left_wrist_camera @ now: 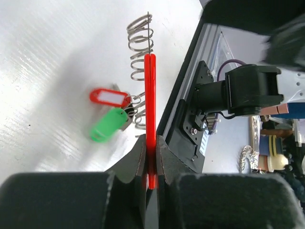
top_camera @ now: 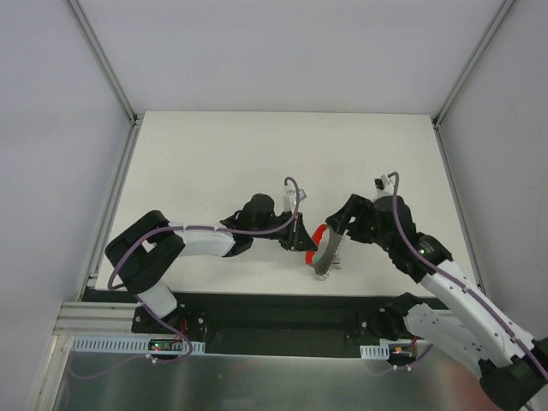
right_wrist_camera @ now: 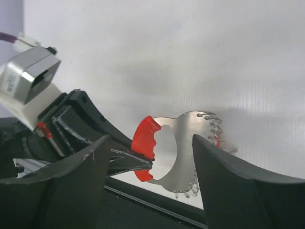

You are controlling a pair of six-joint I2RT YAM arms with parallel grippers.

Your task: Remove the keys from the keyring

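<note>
The keyring has a red crescent grip (right_wrist_camera: 144,143) on a flat silver plate (right_wrist_camera: 187,157) with several wire rings along its edge. In the top view the keyring (top_camera: 320,244) hangs between the two grippers near the table's front edge. My left gripper (left_wrist_camera: 150,140) is shut on the red grip, seen edge-on (left_wrist_camera: 150,95); it also shows in the top view (top_camera: 299,235). A red tag (left_wrist_camera: 109,97) and a green tag (left_wrist_camera: 107,125) hang from the rings, with the keys (left_wrist_camera: 127,119) mostly hidden behind them. My right gripper (right_wrist_camera: 151,138) is open around the keyring without touching it; it also shows in the top view (top_camera: 336,233).
A black rail (top_camera: 274,310) runs along the table's near edge just below the keyring. The right arm's base mount (left_wrist_camera: 224,93) stands close in front of it, to the right. White walls and metal posts (top_camera: 103,60) enclose the table.
</note>
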